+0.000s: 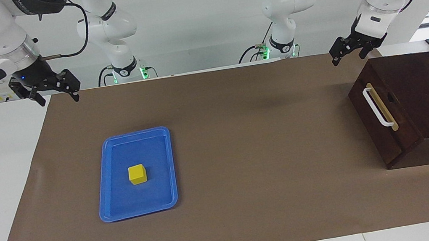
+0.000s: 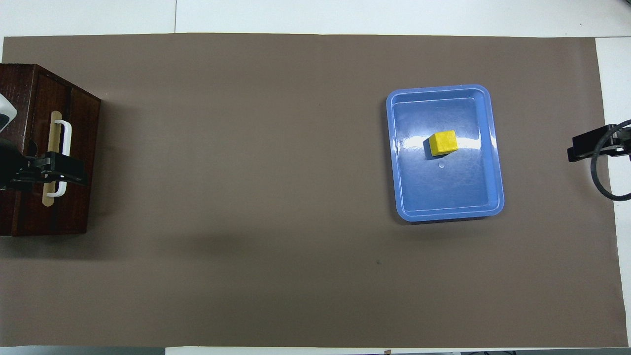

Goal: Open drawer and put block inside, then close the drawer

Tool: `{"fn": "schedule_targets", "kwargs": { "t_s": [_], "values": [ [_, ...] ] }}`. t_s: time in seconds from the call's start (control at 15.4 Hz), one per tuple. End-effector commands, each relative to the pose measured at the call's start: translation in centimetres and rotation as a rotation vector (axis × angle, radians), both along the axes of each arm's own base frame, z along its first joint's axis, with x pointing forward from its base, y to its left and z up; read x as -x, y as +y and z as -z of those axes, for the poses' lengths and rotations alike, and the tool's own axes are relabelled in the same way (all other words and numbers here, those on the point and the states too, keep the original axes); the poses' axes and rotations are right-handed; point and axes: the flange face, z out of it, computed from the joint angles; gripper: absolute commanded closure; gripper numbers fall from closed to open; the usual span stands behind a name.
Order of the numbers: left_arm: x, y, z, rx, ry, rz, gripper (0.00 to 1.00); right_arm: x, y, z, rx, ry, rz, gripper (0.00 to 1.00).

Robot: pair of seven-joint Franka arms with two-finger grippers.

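The small yellow block (image 1: 137,174) (image 2: 442,142) lies in a flat blue tray (image 1: 153,194) (image 2: 443,190) toward the right arm's end of the mat. The dark wooden drawer (image 1: 392,140) (image 2: 81,133) is shut in its box (image 1: 427,93) at the left arm's end, its white bar handle (image 1: 377,106) (image 2: 65,135) facing the tray. My left gripper (image 1: 348,57) (image 2: 66,170) hangs open in the air by the box's handle side and holds nothing. My right gripper (image 1: 58,97) (image 2: 579,150) waits open and raised over the mat's edge near its base.
A brown mat (image 1: 243,141) (image 2: 246,197) covers most of the white table. The tray and the box are the only things standing on it, a wide stretch of bare mat between them.
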Motion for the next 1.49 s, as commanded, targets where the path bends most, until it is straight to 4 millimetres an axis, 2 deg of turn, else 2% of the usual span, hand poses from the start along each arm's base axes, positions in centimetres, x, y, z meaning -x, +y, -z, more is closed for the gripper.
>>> {"fn": "schedule_targets", "kwargs": {
  "t_s": [0.0,0.26,0.39,0.58,0.78,0.91,0.97,1.04,1.3,1.43],
  "values": [
    [0.0,-0.2,-0.2,-0.003,0.007,0.022,0.00,0.2,-0.5,-0.5,0.007,-0.016,-0.015,0.00],
    [0.0,-0.1,0.2,-0.003,-0.001,0.021,0.00,0.2,-0.5,-0.5,0.007,-0.016,-0.015,0.00],
    [-0.6,-0.1,0.2,0.000,-0.047,0.007,0.00,0.2,-0.5,-0.5,0.007,-0.017,-0.018,0.00],
    [-1.3,0.1,1.1,-0.055,-0.118,0.040,0.00,-0.2,-0.4,-0.7,0.013,-0.048,-0.017,0.00],
    [-1.9,-0.7,4.6,-0.149,-0.127,0.100,0.00,-0.1,-1.0,-0.7,0.010,-0.046,-0.008,0.00],
    [-2.4,-0.3,8.1,-0.181,-0.148,0.124,0.00,0.1,-1.8,-0.2,-0.004,-0.035,0.022,0.00],
    [-3.0,-0.3,10.2,-0.221,-0.150,0.157,0.00,0.6,-1.6,0.3,-0.009,-0.024,0.060,0.00],
    [-3.7,-0.2,11.3,-0.259,-0.148,0.188,0.00,0.9,-1.3,1.0,-0.031,-0.019,0.127,0.00],
    [-6.2,0.4,16.2,-0.305,-0.159,0.251,0.00,1.9,0.4,6.1,-0.158,0.038,0.492,0.00],
    [-7.1,1.7,17.4,-0.338,-0.187,0.277,0.00,2.0,0.9,9.0,-0.226,0.097,0.618,0.00]
  ]
}}
